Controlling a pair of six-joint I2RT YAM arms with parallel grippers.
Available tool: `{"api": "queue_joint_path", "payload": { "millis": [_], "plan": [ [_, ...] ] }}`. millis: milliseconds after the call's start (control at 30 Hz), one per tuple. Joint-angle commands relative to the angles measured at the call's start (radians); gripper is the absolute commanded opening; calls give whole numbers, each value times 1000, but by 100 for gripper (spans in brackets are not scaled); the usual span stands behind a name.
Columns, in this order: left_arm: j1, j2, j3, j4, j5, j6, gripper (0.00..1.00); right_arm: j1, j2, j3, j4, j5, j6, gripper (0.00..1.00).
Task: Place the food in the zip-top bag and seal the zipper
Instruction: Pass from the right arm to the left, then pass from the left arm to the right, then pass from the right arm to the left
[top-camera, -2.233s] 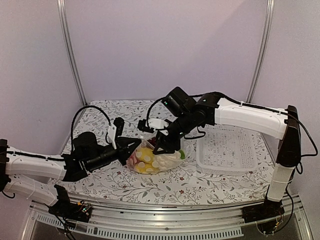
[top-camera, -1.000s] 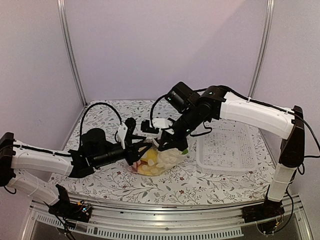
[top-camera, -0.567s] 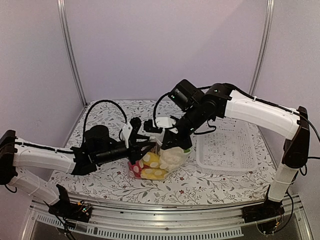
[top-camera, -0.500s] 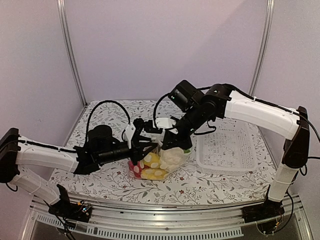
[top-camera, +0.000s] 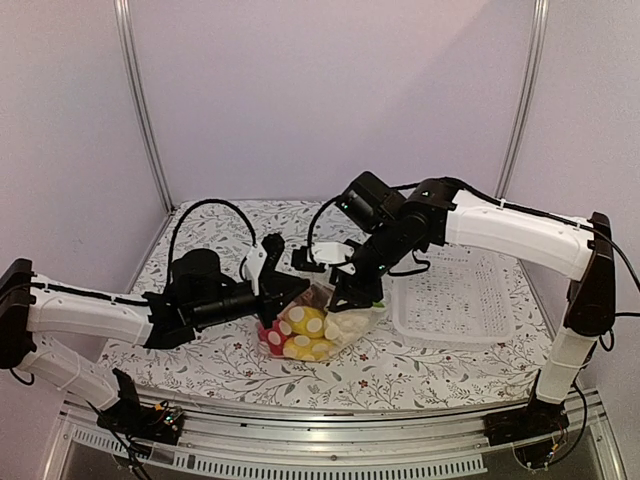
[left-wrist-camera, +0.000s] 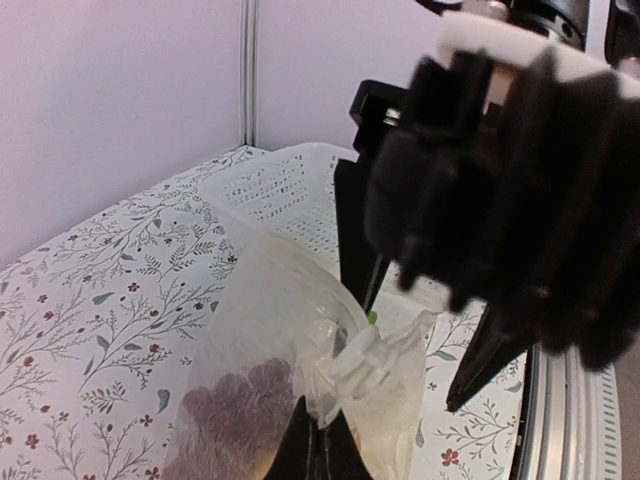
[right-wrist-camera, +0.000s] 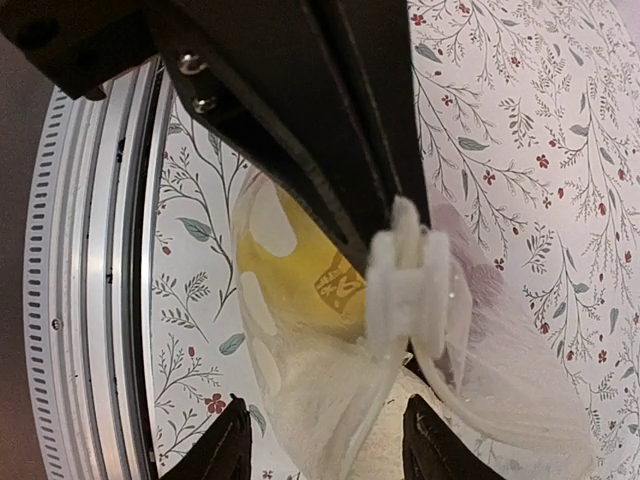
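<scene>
Between the closed left jaws sits the zip-top bag (left-wrist-camera: 260, 330), rim bunched.

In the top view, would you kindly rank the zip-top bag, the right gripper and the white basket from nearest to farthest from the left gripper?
Measured from the left gripper:
1. zip-top bag: its mouth is pinched in the shut jaws, so it is touching.
2. right gripper: just to the right, open over the bag.
3. white basket: farther right, beyond the bag.

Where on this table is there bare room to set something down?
Free: tablecloth along the back wall, and the front strip between bag and near rail. Crowded: centre, around the bag; basket fills the right.
</scene>
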Motion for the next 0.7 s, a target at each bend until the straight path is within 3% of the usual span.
{"api": "queue_joint_path", "payload": {
  "millis": [0, 100, 200, 233, 267, 333, 400, 533, 667],
  "plan": [
    [-4, -52, -11, -6, 5, 5, 0, -35, -14, -14, 50, 26, 44, 48],
    [-5, -65, -18, -18, 13, -7, 0, -60, -28, -17, 64, 15, 50, 37],
    [-4, -73, -28, -10, 11, -15, 0, -70, -32, -31, 71, -9, 31, 16],
    [-5, -70, -28, -11, 6, -17, 2, -70, -34, -33, 72, -15, 19, 12],
    [-5, -66, -27, -11, 1, -19, 11, -70, -33, -32, 72, -23, 15, 6],
    [-5, -50, -20, -12, -14, -27, 26, -69, -32, -29, 71, -48, 6, 4],
    [-5, -30, -11, -6, -16, -31, 32, -69, -33, -20, 68, -72, -5, 4],
    [-4, 12, 16, 4, -3, -32, 31, -65, -36, -5, 61, -96, -13, 4],
    [-4, 37, 35, 20, -2, -35, 24, -58, -36, -7, 54, -99, -17, 4]
  ]
}}
